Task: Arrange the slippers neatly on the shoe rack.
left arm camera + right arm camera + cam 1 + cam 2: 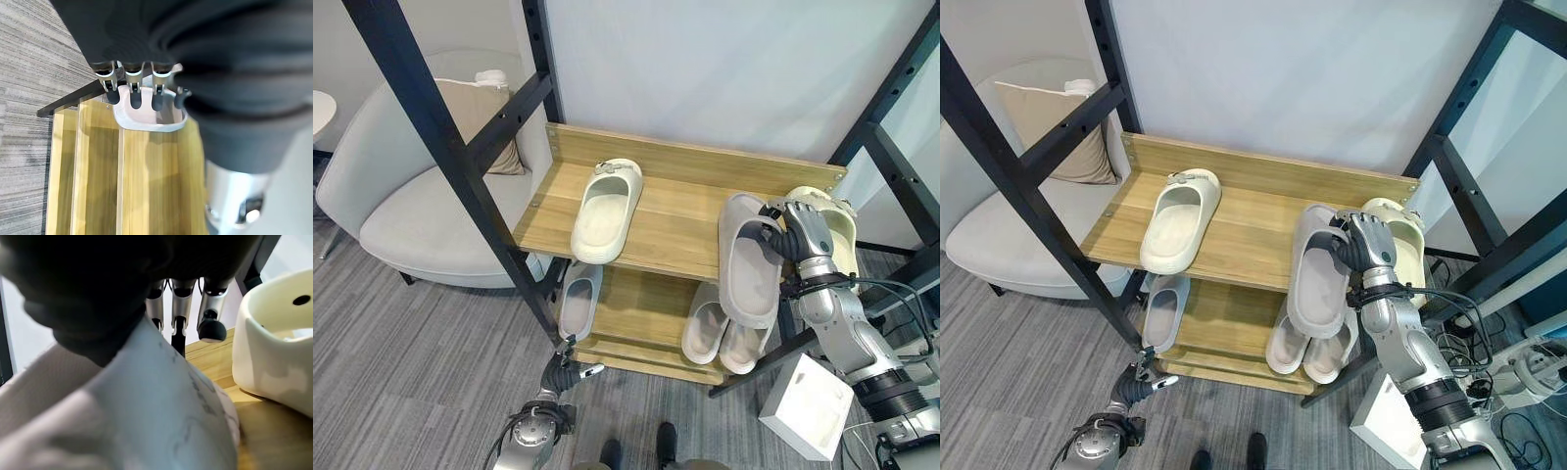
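Two tiers make up the wooden shoe rack [675, 230]: a cream slipper [607, 209] lies lengthwise on the top shelf's left, three slippers sit below. At the right end the right hand [800, 232] clamps a grey slipper [749, 257], sole down, its long axis running near to far, its near end overhanging the shelf's near edge. Just right of it, beyond the hand, stands another cream slipper [843, 235]. The left hand [566, 373] hangs low by the bottom tier, fingers seemingly relaxed and empty, much farther from the grey slipper.
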Controlling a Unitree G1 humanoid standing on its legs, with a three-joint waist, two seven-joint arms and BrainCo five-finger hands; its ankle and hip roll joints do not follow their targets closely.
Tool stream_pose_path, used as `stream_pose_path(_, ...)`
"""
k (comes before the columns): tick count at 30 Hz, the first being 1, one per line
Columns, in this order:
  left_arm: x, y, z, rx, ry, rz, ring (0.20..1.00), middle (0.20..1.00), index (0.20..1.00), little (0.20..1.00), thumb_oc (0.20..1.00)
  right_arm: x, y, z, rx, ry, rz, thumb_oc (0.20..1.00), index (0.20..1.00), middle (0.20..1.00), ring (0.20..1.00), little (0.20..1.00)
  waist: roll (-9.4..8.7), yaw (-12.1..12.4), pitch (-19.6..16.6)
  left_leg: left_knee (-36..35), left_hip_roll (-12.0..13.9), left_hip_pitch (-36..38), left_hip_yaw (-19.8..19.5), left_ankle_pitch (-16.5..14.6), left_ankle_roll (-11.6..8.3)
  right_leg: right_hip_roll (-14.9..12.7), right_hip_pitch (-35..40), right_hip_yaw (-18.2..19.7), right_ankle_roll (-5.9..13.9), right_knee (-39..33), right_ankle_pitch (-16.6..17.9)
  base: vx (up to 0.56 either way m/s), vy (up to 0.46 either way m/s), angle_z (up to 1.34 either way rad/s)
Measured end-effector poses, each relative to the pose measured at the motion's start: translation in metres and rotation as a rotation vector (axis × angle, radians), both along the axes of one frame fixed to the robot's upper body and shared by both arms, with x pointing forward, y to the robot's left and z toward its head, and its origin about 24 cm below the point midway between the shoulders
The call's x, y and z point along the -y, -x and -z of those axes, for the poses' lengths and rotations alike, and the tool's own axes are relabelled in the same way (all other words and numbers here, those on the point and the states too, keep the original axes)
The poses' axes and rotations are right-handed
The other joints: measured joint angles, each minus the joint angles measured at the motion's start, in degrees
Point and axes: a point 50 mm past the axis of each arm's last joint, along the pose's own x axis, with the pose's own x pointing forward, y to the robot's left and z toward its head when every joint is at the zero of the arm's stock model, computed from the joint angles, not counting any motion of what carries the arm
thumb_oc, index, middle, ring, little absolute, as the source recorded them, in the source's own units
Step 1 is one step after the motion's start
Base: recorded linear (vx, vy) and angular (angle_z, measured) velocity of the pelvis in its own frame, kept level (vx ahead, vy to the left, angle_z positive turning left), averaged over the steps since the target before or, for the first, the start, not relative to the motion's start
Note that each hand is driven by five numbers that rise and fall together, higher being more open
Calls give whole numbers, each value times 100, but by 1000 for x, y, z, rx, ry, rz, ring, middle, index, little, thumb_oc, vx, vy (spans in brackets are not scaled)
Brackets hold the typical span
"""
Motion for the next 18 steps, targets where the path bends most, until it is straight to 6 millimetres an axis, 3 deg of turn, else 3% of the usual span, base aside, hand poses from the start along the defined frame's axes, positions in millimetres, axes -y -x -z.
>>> stream_pose_path(5,-1,1,0,0,-1,-9,1000,1000,1000,1000,1000,-1,13,-8,117,-242,32,200,200,200,200,200,109,-2,18,0,5,1,3,2,-2,3,1,2,-1,0,0,0,0,0)
stream_pose_path(6,-2,2,1,-2,-3,-22,1000,1000,1000,1000,1000,-9,21,-20,220,-310,1,200,200,200,200,200,170,-14,54,0,6,4,20,2,-2,2,0,4,0,0,1,-14,-11,-5)
stream_pose_path(12,-3,3,1,2,-2,-61,1000,1000,1000,1000,1000,-22,40,-52,437,-493,-127,200,200,200,200,200,273,-33,47,-1,11,4,26,3,-5,7,-3,5,24,0,-20,-13,-15,-1)
stream_pose_path(13,-2,7,1,1,2,-68,1000,1000,1000,1000,1000,-34,45,-53,417,-736,-249,200,200,200,200,200,281,-72,45,-1,20,3,33,6,-8,12,-7,6,22,0,-29,-30,-31,-2)
stream_pose_path(16,1,8,2,-3,15,-67,1000,1000,1000,1000,1000,-54,50,-49,329,-1017,-444,200,200,200,200,200,322,-107,50,-1,19,1,38,7,-11,10,-8,4,21,0,-28,-9,-11,0)
stream_pose_path(18,4,7,1,-3,26,-61,1000,1000,1000,1000,1000,-79,51,-42,160,-1238,-665,200,200,200,200,200,329,-130,49,-1,21,0,36,11,-17,12,-9,3,20,0,-28,0,0,0)
